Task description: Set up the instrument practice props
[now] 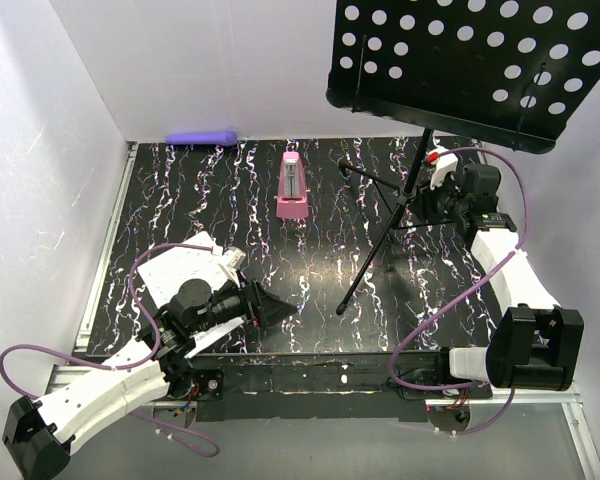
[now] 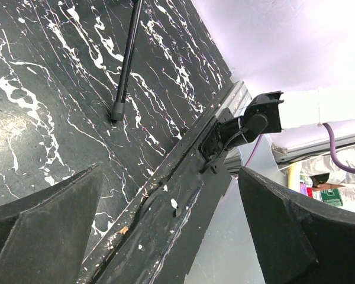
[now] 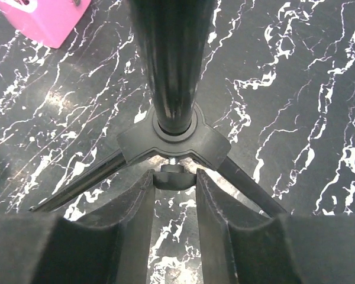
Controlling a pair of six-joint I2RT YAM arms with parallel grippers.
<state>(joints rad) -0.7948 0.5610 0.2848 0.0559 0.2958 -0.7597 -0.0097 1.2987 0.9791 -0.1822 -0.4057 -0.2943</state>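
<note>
The print on the sheets [image 1: 165,268] is too small to read, and no other writing can be made out. The right gripper [image 1: 432,180] is narrowed onto the stand [image 1: 450,70], grasping it: in the right wrist view its fingers [image 3: 136,219] press either side of the small knob [image 3: 174,176] just below the tripod hub. The left gripper [image 1: 265,310] is released and spread wide, holding nothing; in its wrist view it hangs over the near edge of the surface [image 1: 230,200], its pads [image 2: 47,231] well apart. The stand is at the far right of the surface, its pole upright and its perforated desk tilted at the top, facing near. One long leg [image 1: 375,250] runs from the hub toward the near left, its foot [image 2: 115,112] resting on the surface. The metronome [image 1: 293,187] stands on its base at the far centre, long axis vertical, tapering upward, well left of the stand. The sheets lie flat at the near left, partly under the left arm. A purple cylinder [image 1: 202,137] lies at the far left by the back wall, long axis left to right.
</note>
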